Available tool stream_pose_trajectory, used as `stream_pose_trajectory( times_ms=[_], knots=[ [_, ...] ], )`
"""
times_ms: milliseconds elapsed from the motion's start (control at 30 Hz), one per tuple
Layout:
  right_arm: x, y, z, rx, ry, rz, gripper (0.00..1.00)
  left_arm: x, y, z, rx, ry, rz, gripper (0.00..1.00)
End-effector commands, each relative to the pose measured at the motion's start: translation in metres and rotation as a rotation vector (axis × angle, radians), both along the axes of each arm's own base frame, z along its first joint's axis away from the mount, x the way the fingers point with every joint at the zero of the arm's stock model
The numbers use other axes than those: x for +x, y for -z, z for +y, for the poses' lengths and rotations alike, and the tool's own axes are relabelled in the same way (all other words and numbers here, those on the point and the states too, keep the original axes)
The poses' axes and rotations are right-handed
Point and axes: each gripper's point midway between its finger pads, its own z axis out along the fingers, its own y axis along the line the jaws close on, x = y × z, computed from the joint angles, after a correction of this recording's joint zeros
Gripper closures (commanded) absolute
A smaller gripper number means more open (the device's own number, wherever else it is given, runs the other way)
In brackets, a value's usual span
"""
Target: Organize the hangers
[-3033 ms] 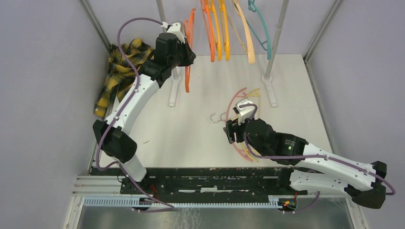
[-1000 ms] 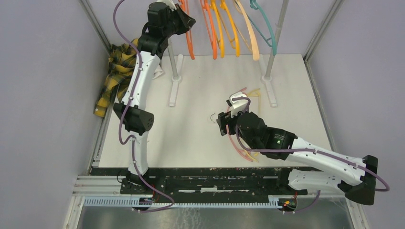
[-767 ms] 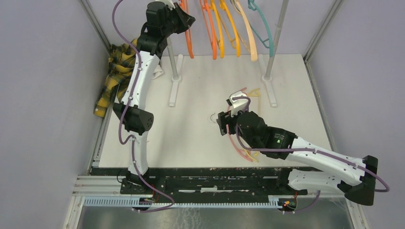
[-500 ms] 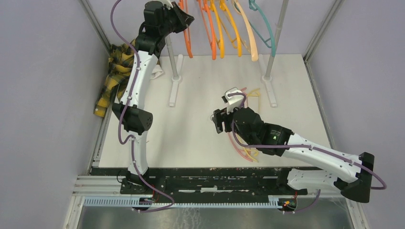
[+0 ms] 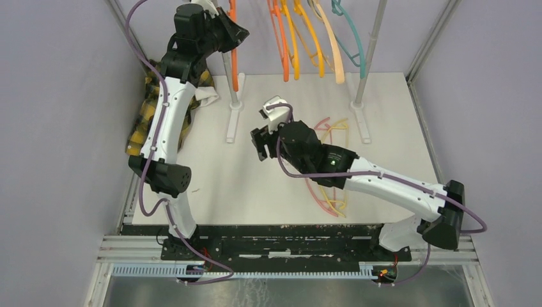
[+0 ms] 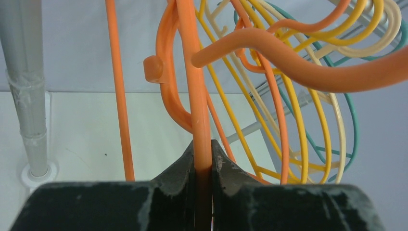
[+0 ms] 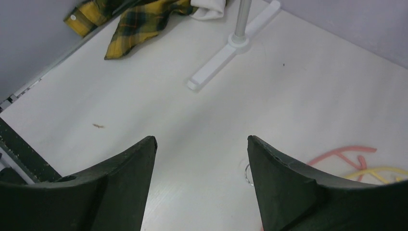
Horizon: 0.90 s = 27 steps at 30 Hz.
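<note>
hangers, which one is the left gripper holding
The orange hanger furthest left, beside the grey pole: the left gripper is shut on its thin bar. The other hangers hang free to its right or lie on the table.

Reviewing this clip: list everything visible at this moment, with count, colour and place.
held hanger: one, orange, upright, beside the left pole.
hung hangers: about five, orange, yellow-orange, pale yellow and teal, hanging between the poles at the back.
loose hangers: at least two, pink and yellow, flat on the table, partly under the right arm.
plaid shirt: one, yellow and black, at the table's far left edge.
white cloth: one, beside the shirt.
poles: two, grey, on white feet.
table: one, white.
left gripper: raised, shut on the held hanger.
right gripper: open, empty, above mid-table.
</note>
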Motion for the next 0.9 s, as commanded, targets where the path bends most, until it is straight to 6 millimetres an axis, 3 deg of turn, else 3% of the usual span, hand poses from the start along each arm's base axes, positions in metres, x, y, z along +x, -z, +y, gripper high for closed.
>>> stream_pose_trajectory(
  times_ms=[0, 133, 367, 667, 867],
  knots=[
    [0.024, -0.059, 0.027, 0.095, 0.016, -0.145, 0.21, -0.020, -0.015, 0.009, 0.031, 0.004, -0.045, 0.97],
    [0.038, -0.080, 0.047, 0.143, 0.037, -0.189, 0.21, -0.026, -0.008, 0.011, 0.040, 0.006, -0.023, 0.97],
    [0.062, -0.096, 0.078, 0.220, 0.081, -0.242, 0.22, -0.035, -0.005, 0.011, 0.036, 0.015, -0.009, 0.97],
    [0.096, -0.075, 0.097, 0.215, 0.219, -0.286, 0.29, -0.055, -0.017, 0.003, 0.010, 0.064, -0.019, 0.97],
    [0.106, -0.071, 0.088, 0.213, 0.304, -0.339, 0.43, -0.073, -0.023, 0.008, 0.027, 0.071, -0.031, 0.97]
  ],
)
